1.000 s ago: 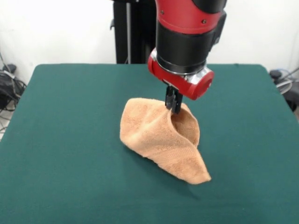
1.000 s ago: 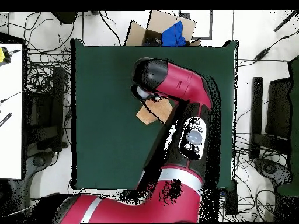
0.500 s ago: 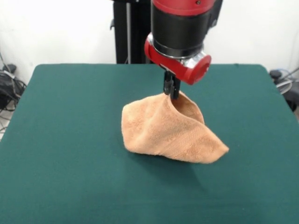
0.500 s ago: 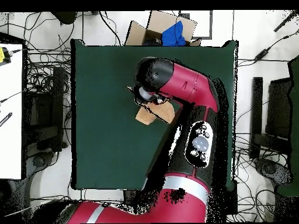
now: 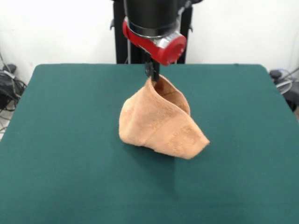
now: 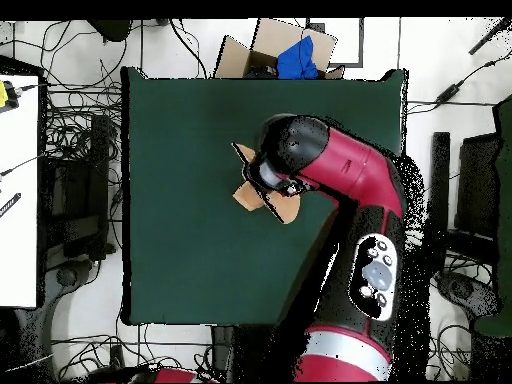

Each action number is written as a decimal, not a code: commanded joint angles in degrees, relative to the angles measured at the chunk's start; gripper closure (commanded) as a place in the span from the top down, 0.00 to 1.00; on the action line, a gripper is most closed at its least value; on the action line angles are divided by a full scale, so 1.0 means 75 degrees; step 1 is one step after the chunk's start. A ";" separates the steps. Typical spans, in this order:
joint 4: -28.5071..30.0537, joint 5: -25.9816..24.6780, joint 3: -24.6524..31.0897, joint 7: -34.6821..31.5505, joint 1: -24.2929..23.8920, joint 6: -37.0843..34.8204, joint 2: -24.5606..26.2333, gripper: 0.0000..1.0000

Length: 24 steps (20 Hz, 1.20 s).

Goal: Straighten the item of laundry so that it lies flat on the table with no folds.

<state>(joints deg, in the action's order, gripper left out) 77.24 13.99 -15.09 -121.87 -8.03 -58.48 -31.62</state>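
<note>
The gripper [image 5: 152, 72] pinches the top edge of the orange towel [image 5: 159, 123] and holds it up like a little tent. The bottom of the towel rests on the green table [image 5: 60, 140], near the middle. The towel is folded over, with an open pocket at the top and one corner sticking out to the side. From above, the red arm [image 6: 340, 180] covers most of the towel [image 6: 243, 195], and only small orange bits peek out.
</note>
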 commanded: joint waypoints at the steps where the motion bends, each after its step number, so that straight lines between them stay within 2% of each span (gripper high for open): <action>1: 0.1820 -0.0481 0.0645 0.0646 -0.0345 0.0842 -0.0478 0.00; 6: 0.1760 -0.0789 0.0700 0.0837 -0.0512 0.0646 -0.0670 0.00; 11: 0.2062 -0.1147 0.0924 0.1193 -0.0666 0.1020 -0.1005 0.00; 14: 0.2101 -0.1346 0.1156 0.1587 -0.0971 0.1066 -0.1121 0.00; 20: 0.1780 -0.1903 0.1393 0.2343 -0.1602 0.0539 -0.1231 0.00; 24: 0.1440 -0.2167 0.1482 0.2427 -0.1782 -0.0048 -0.1305 0.00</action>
<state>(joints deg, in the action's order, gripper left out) 85.72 1.46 -11.03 -115.29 -20.00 -54.80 -39.94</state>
